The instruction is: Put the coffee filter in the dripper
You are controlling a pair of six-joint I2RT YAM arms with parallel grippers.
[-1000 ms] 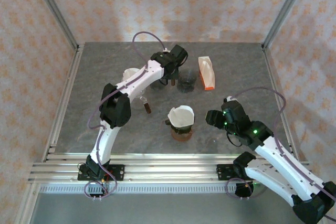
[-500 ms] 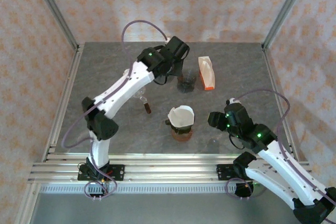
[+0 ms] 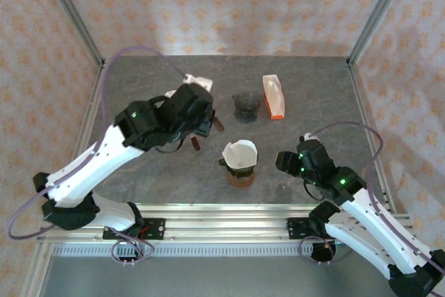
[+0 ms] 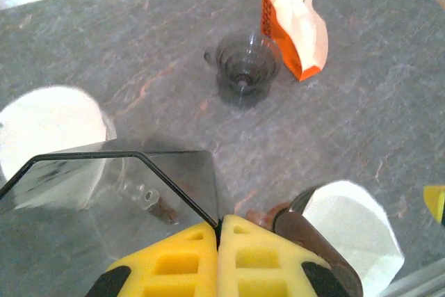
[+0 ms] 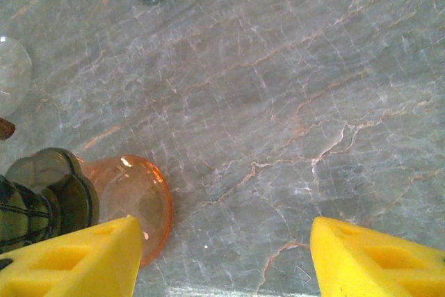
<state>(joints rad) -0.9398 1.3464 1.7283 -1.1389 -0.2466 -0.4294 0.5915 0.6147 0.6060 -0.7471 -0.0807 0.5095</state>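
Top external view: the grey marbled table [image 3: 313, 74] looks the same as a second ago, but the left arm [image 3: 104, 154] has changed a lot. It has swung back from the far middle of the table, and its elbow is now low on the left. That pull-back mostly hides a white round object [image 3: 198, 80] at the far left-centre. The right arm [image 3: 361, 206] has hardly moved.

The orange-and-white box [image 3: 273, 97] and the smoky dripper [image 3: 246, 107] beside it stand where they were. So does the amber glass server [image 3: 240, 177] near the front.

The coffee filter [image 3: 240, 152] sits open-mouthed in a dark dripper [image 5: 49, 186] on top of that server, in the middle of the table.

The left gripper [image 4: 219, 231] has its yellow fingers pressed together on a clear, dark-rimmed thing with a brown handle. The filter lies to its right and nearer the front, apart from it; in the left wrist view it shows just past the closed tips.

The right gripper [image 5: 222, 255] is spread wide and empty over bare table. The filter stands near it on its left, not touching.
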